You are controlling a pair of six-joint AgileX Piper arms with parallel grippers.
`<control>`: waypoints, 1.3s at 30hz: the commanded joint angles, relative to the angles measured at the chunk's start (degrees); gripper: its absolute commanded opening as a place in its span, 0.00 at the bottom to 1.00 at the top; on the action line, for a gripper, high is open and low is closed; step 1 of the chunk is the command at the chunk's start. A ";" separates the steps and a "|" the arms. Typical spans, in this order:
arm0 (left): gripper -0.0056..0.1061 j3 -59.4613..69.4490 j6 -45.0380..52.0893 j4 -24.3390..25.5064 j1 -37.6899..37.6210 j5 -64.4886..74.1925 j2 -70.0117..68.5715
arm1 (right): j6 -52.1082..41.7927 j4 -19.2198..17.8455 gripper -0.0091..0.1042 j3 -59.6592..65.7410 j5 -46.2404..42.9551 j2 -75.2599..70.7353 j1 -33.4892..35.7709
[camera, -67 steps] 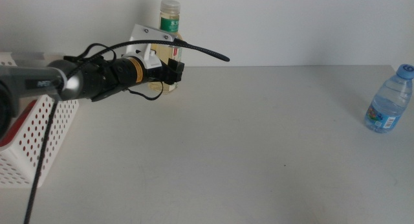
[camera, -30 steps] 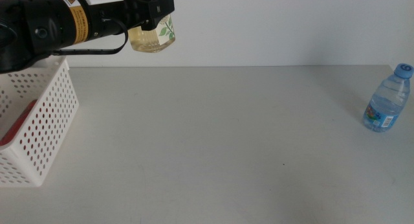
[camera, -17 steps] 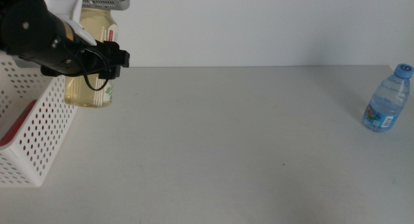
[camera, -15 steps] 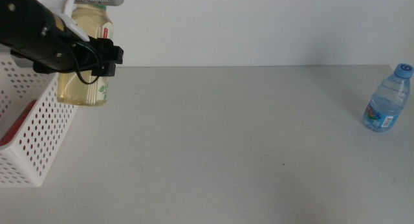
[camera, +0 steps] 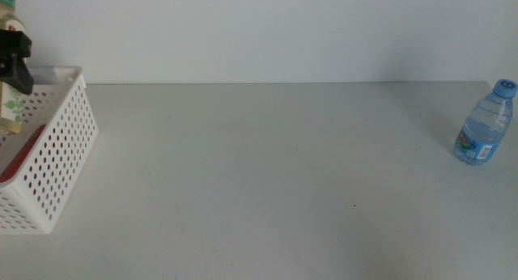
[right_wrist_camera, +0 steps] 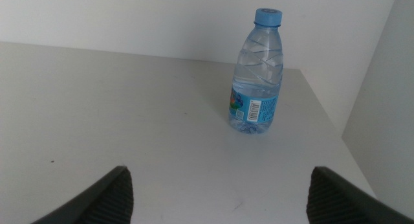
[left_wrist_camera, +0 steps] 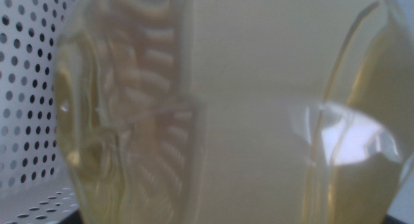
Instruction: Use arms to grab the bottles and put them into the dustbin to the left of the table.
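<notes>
One bottle looks already binned: a red shape [camera: 20, 154] shows through the perforated wall of the dustbin [camera: 61, 163] at the table's left edge, most likely the soda can, though only a sliver of colour is readable. The second — the square bottle of yellow liquid [camera: 10, 110] — hangs over the dustbin's opening, clenched in the left gripper [camera: 12, 57], which is cut off by the middle view's left border. In the left wrist view that bottle [left_wrist_camera: 220, 107] fills nearly the whole picture, with the basket's dotted wall [left_wrist_camera: 29, 101] behind it, so it is over or partly inside the bin; whether it touches anything inside I cannot tell. It still needs lowering into the bin, then releasing.

The small water bottle [camera: 486, 124] stands upright near the table's [camera: 283, 183] far right edge, untouched. The right gripper [right_wrist_camera: 217, 191] waits low over the table facing it [right_wrist_camera: 256, 72], jaws spread wide with nothing between them.

Hidden — the bin's floor, the can's exact lie, the left jaws themselves behind the yellow liquid.
</notes>
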 commanded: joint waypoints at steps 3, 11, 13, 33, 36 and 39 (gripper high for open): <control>0.03 -5.65 4.53 -3.81 5.23 1.93 0.92 | -0.31 -0.70 0.91 -0.53 -4.22 -1.22 -0.33; 0.03 -6.82 12.19 -3.74 8.83 8.13 7.04 | -0.31 -0.70 0.91 -0.53 -4.22 -1.22 -0.33; 0.03 -6.95 12.65 -3.53 8.83 7.81 8.22 | -0.31 -0.70 0.91 -0.53 -4.22 -1.22 -0.33; 0.04 -7.21 15.26 0.83 8.83 6.10 21.37 | -0.31 -0.70 0.91 -0.53 -4.22 -1.22 -0.33; 0.08 -7.21 15.26 0.83 8.83 5.67 22.41 | -0.31 -0.70 0.91 -0.53 -4.22 -1.22 -0.33; 0.18 -7.21 15.20 0.59 8.83 4.95 22.68 | -0.31 -0.70 0.91 -0.53 -4.22 -1.22 -0.33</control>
